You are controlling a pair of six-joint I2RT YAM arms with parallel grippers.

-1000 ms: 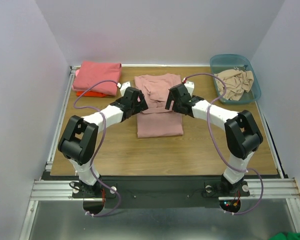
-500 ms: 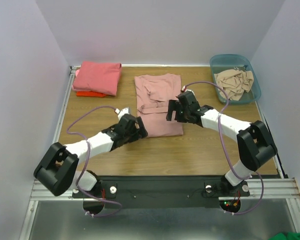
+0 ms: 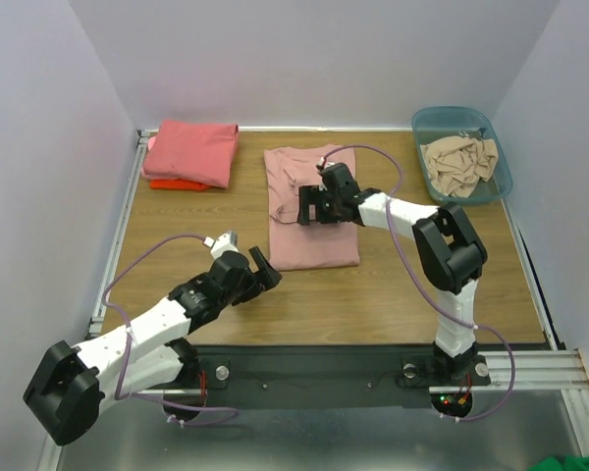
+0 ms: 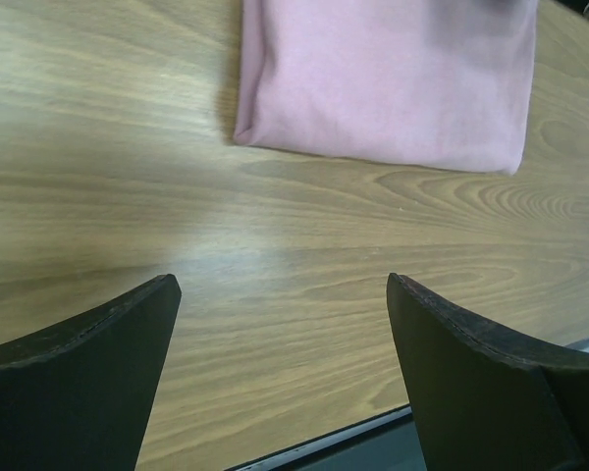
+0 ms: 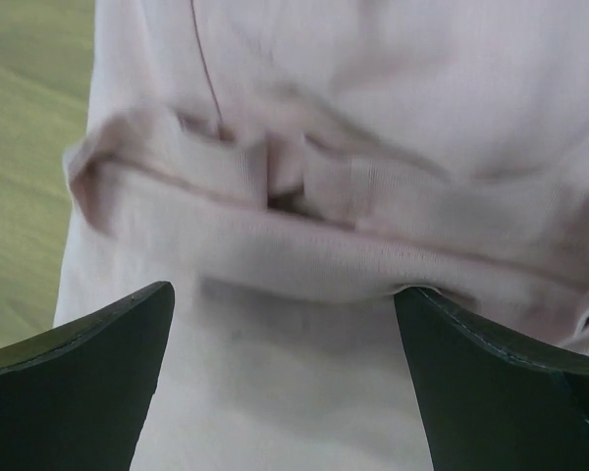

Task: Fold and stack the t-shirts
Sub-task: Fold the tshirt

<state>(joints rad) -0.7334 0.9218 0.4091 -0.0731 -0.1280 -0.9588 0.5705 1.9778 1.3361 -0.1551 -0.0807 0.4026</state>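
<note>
Since both pincers stand wide and hold nothing, the next grip looks not yet chosen. The dusty pink shirt (image 3: 314,245) lies mid-frame on the worktop (image 3: 393,285), a long narrow rectangle of soft matte cotton with a lumpy ridge of banded hems across its middle. The right pincer (image 5: 283,292) hovers just over that ridge. The left pincer (image 4: 282,280) hangs over smooth bare wood below the shirt's lower-left corner. To halve it cleanly, pinch all layers at matching edges and lift evenly, since limp cloth sags. The folded coral shirt (image 3: 191,149) rests on the orange-red shirt (image 3: 177,183) at upper left.
</note>
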